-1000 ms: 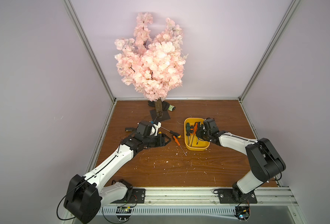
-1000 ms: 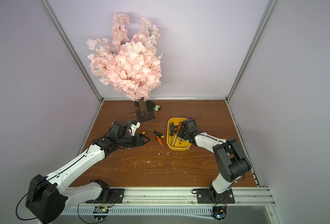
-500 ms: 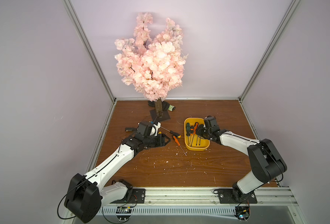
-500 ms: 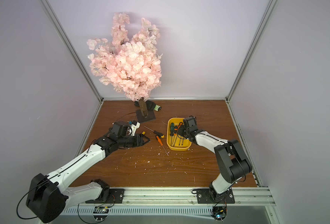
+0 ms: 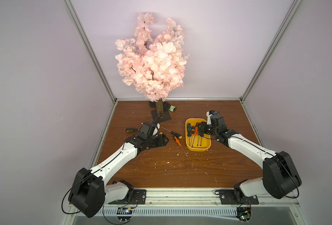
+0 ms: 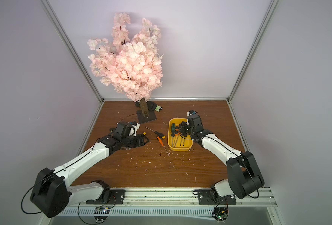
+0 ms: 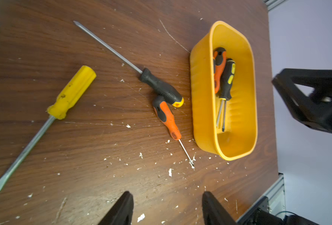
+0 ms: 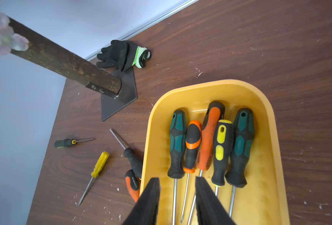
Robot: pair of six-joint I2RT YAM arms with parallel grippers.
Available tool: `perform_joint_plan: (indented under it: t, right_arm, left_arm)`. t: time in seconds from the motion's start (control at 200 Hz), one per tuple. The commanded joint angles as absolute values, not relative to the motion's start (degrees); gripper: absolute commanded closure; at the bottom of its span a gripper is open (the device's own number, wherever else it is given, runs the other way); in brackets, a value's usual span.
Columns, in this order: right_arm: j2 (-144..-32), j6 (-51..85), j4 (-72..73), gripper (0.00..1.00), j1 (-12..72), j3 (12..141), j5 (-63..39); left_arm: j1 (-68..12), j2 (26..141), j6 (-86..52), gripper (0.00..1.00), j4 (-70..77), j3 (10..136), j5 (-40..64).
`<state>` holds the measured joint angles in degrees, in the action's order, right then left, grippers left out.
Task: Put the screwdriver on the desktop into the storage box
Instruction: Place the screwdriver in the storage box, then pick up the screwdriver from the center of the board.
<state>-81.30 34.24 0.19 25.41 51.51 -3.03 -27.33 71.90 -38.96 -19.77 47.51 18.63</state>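
- The right gripper [image 8: 176, 179] hangs over the yellow plastic storage box [image 8: 272, 111], a rounded tub with a rolled rim. Its two black fingers stand a narrow gap apart and hold nothing. Bare steel shafts show below that gap.
- Five boxed screwdrivers [image 8: 208, 136] lie side by side under it, handles toward the far wall. Two have teal-and-black handles, two orange-and-black, one black-and-yellow.
- The left gripper [image 7: 166, 194] sits low over the reddish-brown wood-grain desktop [image 7: 102, 146], well apart from the box. Its fingers are spread wide and grip nothing.
- The yellow-handled flat-blade screwdriver [image 7: 71, 93] lies on the board just beside this gripper. In both top views only its handle end [image 5: 160, 133] shows past the fingers.
- The black-handled screwdriver with a yellow end cap [image 7: 161, 88] and a long thin shaft lies between the left gripper and the box. Its cap points toward the box.
- The small orange-and-black screwdriver [image 7: 167, 116] touches that cap with its handle. It lies just beside the box's long wall, tip toward the robot's base.
- A stubby black screwdriver with a yellow collar [image 5: 132, 129] rests beyond the left wrist, near the board's left edge.
- White flecks [image 5: 168, 162] dot the wood.
- At the back stand a pink blossom tree [image 5: 153, 64] on a dark square plate [image 5: 166, 116] and a black glove with a green cuff [image 8: 122, 54].
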Motion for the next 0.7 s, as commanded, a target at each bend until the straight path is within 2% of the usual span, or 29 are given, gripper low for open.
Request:
perform_joint_plan:
  t: [0.0,0.305,0.696]
  right_arm:
    - [-77.51,28.07,-0.31,0.63,25.51,51.94,-5.34]
    - [-69.58,22.28,-2.24,0.63,25.55,48.71,-4.66]
    - [-62.71,21.02,-1.83,0.63,25.53,43.84,-2.4]
  left_arm:
    - [-27.54,74.63,-37.2,0.4,-22.87,50.74,12.89]
    - [-24.65,85.05,-33.19,0.38,-25.97,57.46,5.62]
    - [-23.07,99.68,-28.4,0.42,-27.86,65.65,-2.15]
